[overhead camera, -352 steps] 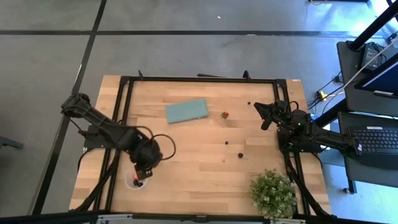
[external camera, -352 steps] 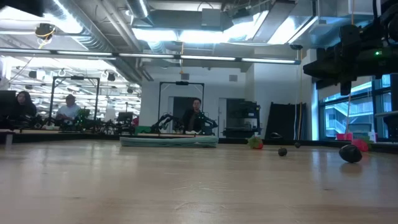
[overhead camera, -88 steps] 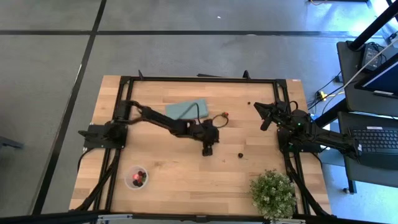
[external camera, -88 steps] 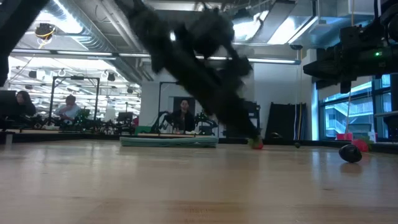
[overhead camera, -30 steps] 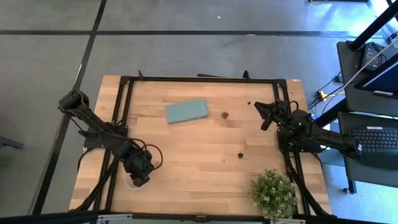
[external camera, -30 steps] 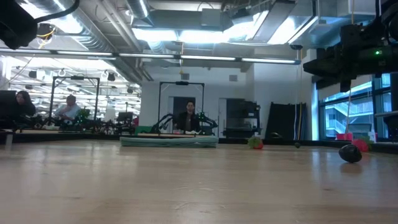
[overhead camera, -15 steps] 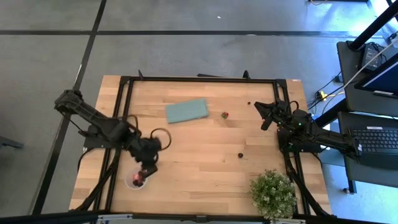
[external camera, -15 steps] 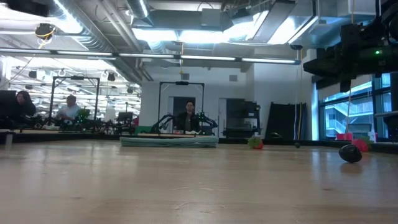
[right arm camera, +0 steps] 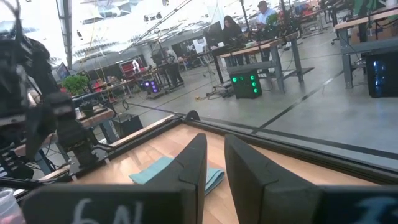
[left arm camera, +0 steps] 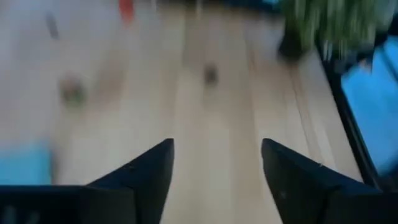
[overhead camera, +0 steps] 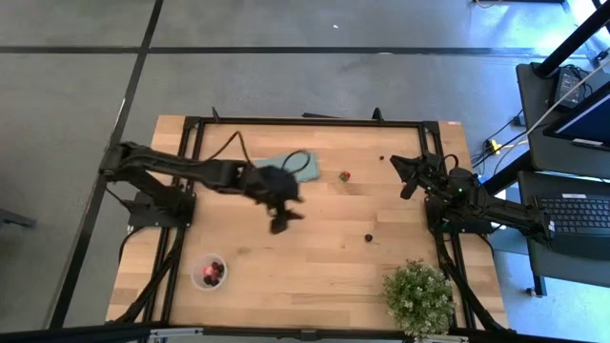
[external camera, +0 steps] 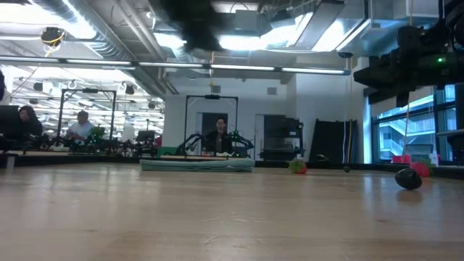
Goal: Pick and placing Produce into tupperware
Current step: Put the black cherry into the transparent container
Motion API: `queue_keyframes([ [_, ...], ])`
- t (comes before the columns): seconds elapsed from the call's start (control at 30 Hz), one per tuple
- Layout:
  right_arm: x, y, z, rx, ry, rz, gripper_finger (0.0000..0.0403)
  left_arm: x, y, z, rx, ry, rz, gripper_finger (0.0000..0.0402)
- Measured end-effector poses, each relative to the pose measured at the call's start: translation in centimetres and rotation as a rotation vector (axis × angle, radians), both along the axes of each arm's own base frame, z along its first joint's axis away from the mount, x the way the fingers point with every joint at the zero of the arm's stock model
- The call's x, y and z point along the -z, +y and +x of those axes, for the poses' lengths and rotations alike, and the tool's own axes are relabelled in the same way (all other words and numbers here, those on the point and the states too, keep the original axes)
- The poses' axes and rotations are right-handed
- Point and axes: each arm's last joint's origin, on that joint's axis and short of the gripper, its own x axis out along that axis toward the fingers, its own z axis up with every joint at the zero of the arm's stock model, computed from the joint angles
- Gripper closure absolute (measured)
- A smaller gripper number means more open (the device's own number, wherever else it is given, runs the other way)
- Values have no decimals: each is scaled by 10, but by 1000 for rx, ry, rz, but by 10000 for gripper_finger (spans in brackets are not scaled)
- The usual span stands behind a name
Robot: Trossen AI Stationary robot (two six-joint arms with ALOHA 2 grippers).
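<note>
The left gripper (overhead camera: 279, 225) hangs over the middle of the table (overhead camera: 315, 276) with its fingers (left arm camera: 152, 171) spread wide and nothing between them, just beside the teal mat (overhead camera: 291, 164). The tupperware (overhead camera: 209, 272) sits near the table's front left corner with red and dark produce in it, well apart from that gripper; a red berry (overhead camera: 345, 175) and a dark berry (overhead camera: 368, 237) lie loose on the wood. The right gripper (overhead camera: 400, 172) waits at the right edge, fingers (right arm camera: 194, 163) nearly together.

Light: bright, even, from ceiling strip lamps (external camera: 217, 43) in the low view
Glare: window (external camera: 406, 138) blown pale
Blur: left wrist view smeared; left end effector (overhead camera: 278, 225) streaked
Shadows: faint on the table (overhead camera: 324, 257)
</note>
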Motion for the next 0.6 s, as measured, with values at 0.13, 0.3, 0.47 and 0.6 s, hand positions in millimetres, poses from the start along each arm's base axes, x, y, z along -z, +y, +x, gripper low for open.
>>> queue_keyframes([
  [0.13, 0, 0, 0, 0, 4, -1, 342, 9, 13, 35, 11, -211, 40, 135],
  [0.3, 2, 0, 0, 0, 22, 3, 342, 30, 15, 73, 20, -445, 36, 119],
  [0.47, 2, 0, 0, 2, 38, -14, 342, 78, 12, 107, 110, -529, -34, 124],
  [0.6, 3, 0, 0, 2, 46, -12, 342, 111, 2, 132, 124, -500, -85, 131],
])
